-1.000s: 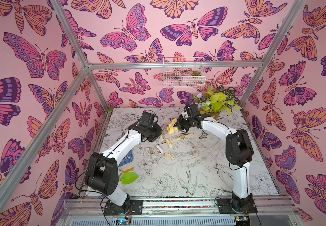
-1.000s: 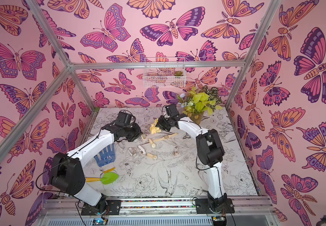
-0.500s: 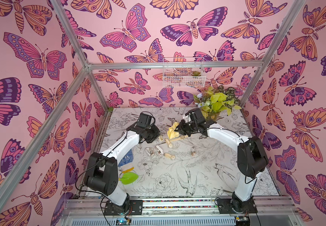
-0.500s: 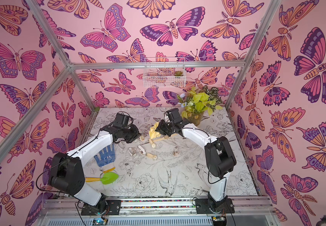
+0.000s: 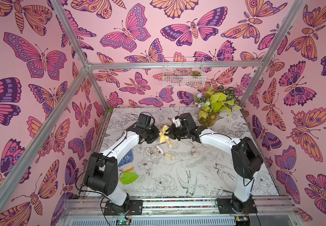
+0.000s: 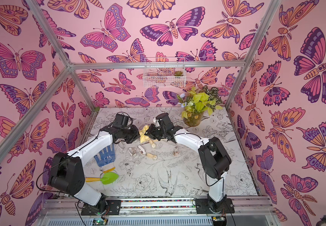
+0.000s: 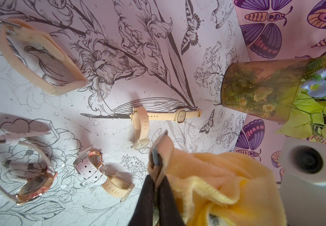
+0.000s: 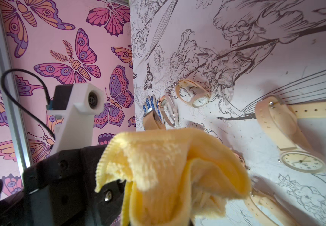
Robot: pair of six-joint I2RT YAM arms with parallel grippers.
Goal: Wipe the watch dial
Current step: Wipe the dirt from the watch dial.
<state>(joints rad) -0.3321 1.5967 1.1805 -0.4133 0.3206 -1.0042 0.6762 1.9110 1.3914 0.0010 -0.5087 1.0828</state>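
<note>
Left gripper: fingers closed on beige-strap watch, held above table at back centre; dial face not visible. Right gripper: fingers buried in yellow cloth, clamped on it; cloth touches held watch. Round-dial watch lies on table, numerals too small to read. Rectangular-dial watch just beside it. Table sheet: white, black line-drawn flowers and birds, debris specks. Walls: pink butterfly print. Aluminium frame. Wire basket on back wall. Potted plant in back right corner.
</note>
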